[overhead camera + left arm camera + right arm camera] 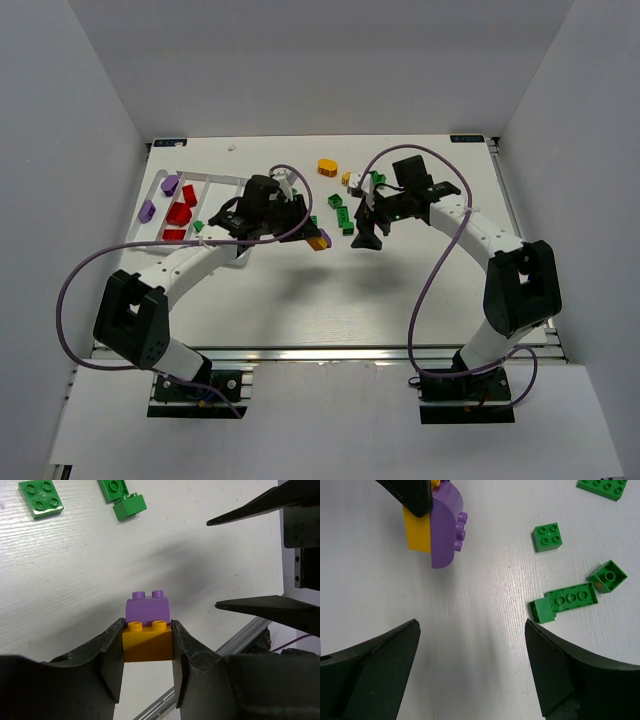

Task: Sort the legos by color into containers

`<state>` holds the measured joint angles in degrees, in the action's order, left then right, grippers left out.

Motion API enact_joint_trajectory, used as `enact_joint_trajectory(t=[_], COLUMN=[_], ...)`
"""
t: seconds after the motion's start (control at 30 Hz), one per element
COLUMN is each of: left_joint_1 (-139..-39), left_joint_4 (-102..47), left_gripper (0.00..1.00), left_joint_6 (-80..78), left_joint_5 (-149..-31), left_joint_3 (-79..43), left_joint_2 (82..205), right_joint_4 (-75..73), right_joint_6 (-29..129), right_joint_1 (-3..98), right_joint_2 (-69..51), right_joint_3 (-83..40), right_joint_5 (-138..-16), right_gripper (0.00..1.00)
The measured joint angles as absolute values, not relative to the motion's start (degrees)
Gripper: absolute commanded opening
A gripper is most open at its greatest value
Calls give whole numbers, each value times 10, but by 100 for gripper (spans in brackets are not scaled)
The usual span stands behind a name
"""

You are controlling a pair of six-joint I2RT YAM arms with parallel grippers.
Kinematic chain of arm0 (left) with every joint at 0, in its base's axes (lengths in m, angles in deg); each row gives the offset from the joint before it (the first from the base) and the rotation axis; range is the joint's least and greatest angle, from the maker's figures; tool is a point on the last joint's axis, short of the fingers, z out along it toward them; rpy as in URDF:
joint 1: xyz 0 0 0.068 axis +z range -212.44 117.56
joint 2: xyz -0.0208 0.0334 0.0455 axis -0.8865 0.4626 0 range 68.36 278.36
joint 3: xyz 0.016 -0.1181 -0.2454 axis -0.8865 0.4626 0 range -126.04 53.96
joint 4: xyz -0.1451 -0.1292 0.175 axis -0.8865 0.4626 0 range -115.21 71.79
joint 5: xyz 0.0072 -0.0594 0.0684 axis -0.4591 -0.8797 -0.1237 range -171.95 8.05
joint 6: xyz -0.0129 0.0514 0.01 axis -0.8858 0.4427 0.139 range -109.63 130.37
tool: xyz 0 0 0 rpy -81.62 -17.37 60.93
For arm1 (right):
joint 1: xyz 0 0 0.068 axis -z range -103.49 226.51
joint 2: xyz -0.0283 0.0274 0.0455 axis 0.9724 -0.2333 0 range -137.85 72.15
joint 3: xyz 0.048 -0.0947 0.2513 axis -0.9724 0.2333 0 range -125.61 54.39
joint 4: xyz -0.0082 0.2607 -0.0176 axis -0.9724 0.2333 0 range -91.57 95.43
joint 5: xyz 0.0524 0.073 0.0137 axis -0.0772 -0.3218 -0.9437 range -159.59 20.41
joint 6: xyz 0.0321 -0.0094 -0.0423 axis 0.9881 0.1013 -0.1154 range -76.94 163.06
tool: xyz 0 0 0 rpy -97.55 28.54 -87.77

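White, faintly grained table (pixel 280 300) with one white plastic tray (pixel 215 180) at far left, divided into long narrow compartments. Two arms are mounted at the near edge, left arm (pixel 190 262) and right arm (pixel 480 225).

Overhead view: three red bricks (pixel 181 212) lie in one compartment and two purple pieces (pixel 170 184) in the one to its left. One small green piece (pixel 198 226) sits beside the red; its compartment cannot be told. Two loose orange pieces (pixel 327 166) lie far centre. About five green bricks (pixel 343 214) are scattered near the grippers.

The left gripper (pixel 316 238), mid-table and clear of the tray, is closed narrowly on a joined pair. Only the wrist views resolve it: a studded rectangular orange brick (pixel 147 647) pinched between the fingers, with a curved-backed purple brick (pixel 146 607) attached.

The right gripper (pixel 366 224) is spread wide and holds nothing. Its wrist view shows stud counts: a four-stud square (pixel 547 536) and a three-stud bar (pixel 571 598).
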<state>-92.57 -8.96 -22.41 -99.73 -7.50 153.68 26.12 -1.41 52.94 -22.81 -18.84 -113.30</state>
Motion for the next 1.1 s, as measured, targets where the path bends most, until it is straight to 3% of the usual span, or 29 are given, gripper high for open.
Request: enact_joint_trajectory(t=[1.1], left_joint_1=[-926], left_joint_4=[-23], left_gripper=[0], left_joint_6=[-111], left_joint_5=[-928], left_joint_3=[-28], left_joint_2=[1382], right_joint_4=[322], right_joint_6=[-65], right_joint_1=[537], right_joint_2=[-208], right_joint_3=[-189], right_joint_5=[-1221], right_gripper=[89])
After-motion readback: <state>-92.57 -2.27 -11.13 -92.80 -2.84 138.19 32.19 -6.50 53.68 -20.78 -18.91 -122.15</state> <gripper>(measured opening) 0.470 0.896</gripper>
